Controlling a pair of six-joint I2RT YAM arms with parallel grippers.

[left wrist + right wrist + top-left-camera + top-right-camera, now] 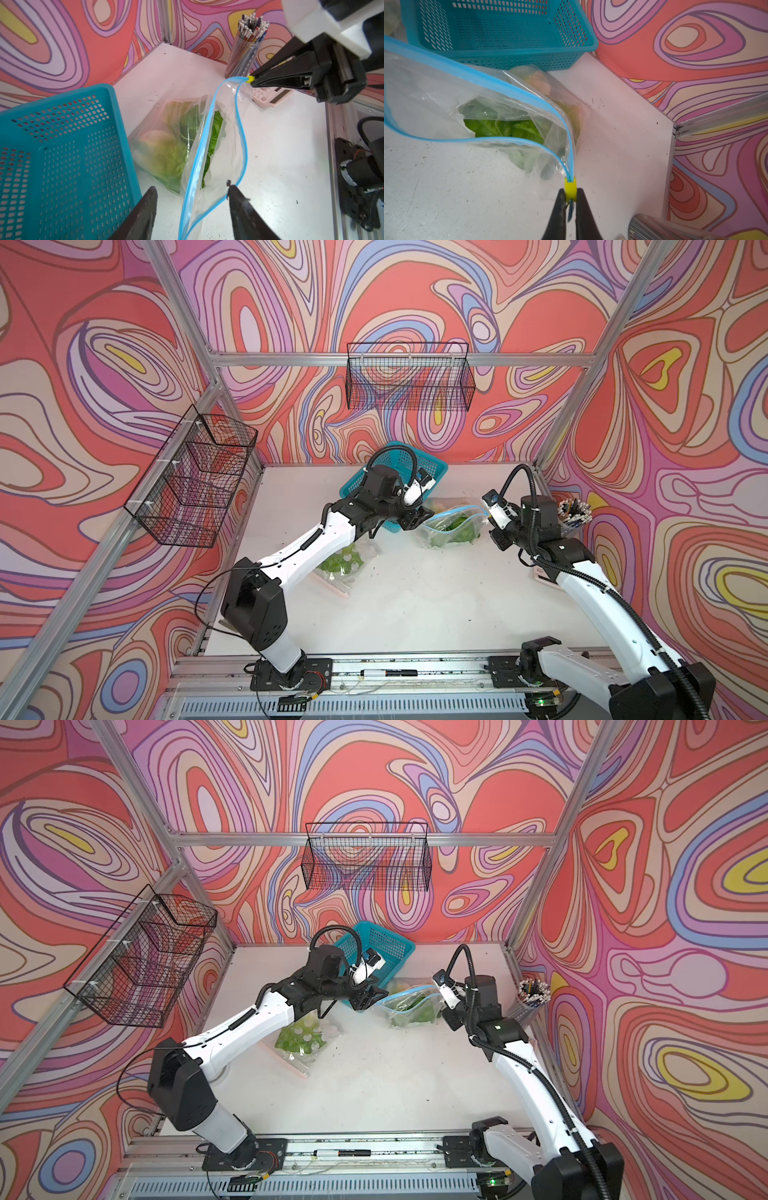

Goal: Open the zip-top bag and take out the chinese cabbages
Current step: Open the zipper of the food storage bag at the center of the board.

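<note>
Right gripper [570, 194] clamps the yellow slider [570, 187] of the clear blue-rimmed zip-top bag [220, 158], far centre by a teal plastic basket [62, 91]; left gripper [191, 191] gapes at its mouth. Leafy green chinese cabbages [166, 153] inside look light, crushable; best gripped mid-body.

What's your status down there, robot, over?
Right end effector shut on yellow slider. Left end effector open, astride zip-top bag edge, not gripping. Mouth open, chinese cabbages inside. Blue basket alongside, nothing blocking.
</note>
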